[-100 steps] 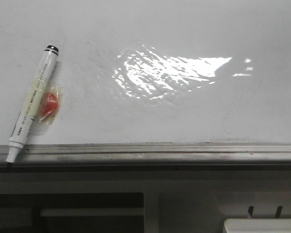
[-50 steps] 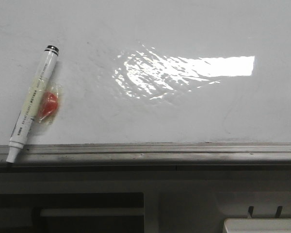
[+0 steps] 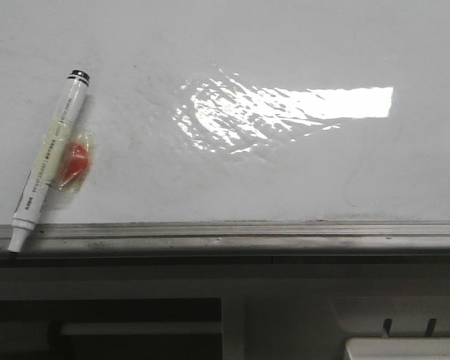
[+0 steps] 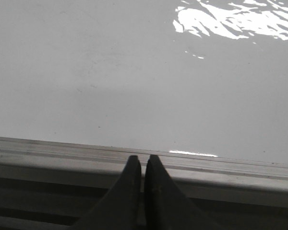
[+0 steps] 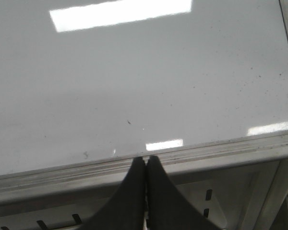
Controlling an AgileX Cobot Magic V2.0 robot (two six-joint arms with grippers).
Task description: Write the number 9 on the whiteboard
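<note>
While both arms sat back at the near edge of the board, neither had taken hold of anything. The left gripper (image 4: 143, 165) had its two dark fingers pressed tip to tip with nothing between them, hanging just over the grey metal ledge (image 4: 62, 160). The right gripper (image 5: 145, 165) was closed in the same way, also empty, over its own stretch of the same ledge.

Beyond the fingertips of each lay the whiteboard (image 3: 232, 172), glossy, faintly smudged, with a strong patch of glare (image 3: 285, 112) near its middle. No number 9 was on it in any view; the surface was unmarked apart from specks and smudges.

The marker pen (image 3: 49, 161) lay at the board's left end, on the left gripper's side and well apart from both grippers. It lay slanted, its lower end overhanging the ledge and its black-banded end further up the board. A small red object in a clear wrapper (image 3: 76, 161) lay touching its barrel.

Judgement: the task stood at its very start, with the pick-up step not yet begun. The next move called for the left gripper to open, travel to the pen, and close across the barrel clear of the red object. Which end carried the writing tip could not be told.
</note>
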